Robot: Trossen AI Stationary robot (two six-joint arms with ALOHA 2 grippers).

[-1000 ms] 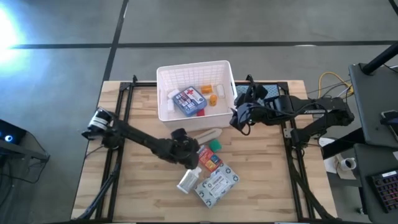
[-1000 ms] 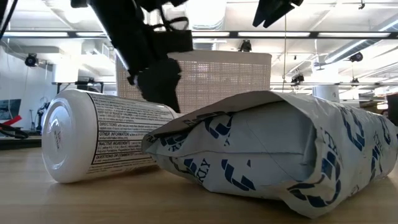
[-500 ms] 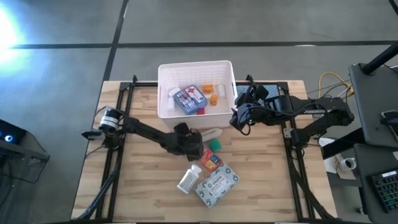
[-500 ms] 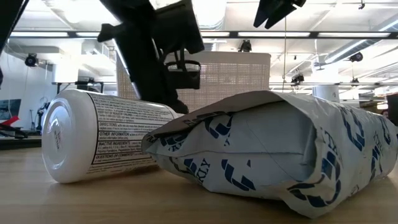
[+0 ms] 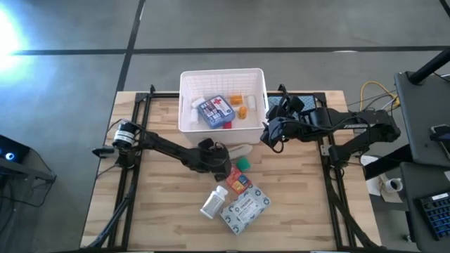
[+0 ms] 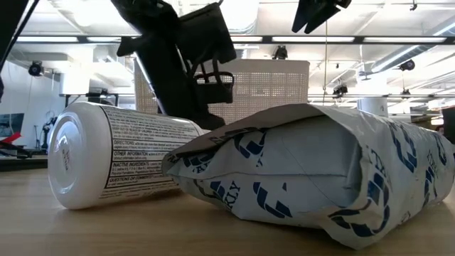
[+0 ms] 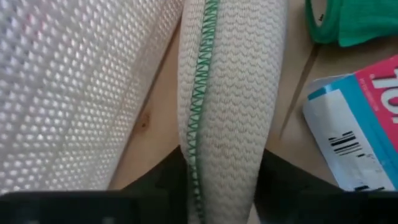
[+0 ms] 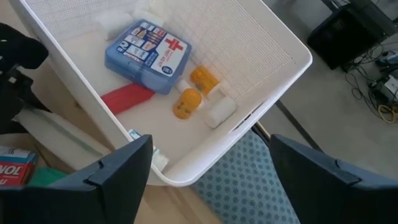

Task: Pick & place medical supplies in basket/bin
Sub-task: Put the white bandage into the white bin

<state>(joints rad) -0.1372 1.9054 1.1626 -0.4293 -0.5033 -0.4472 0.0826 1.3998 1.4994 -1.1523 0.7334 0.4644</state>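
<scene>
grey concrete floor [image 5: 70,28], wooden table [image 5: 162,211], ceiling strip lights [image 6: 341,39]

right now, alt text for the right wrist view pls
A white latticed basket holds a blue first-aid box, a red item, two orange bottles and a small white piece. A teal patterned pad lies beside it.

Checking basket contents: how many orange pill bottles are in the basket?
2. Both lie side by side on the basket floor beside the blue first-aid box: one nearer the far wall, one nearer the red item. Others may be hidden.
</scene>
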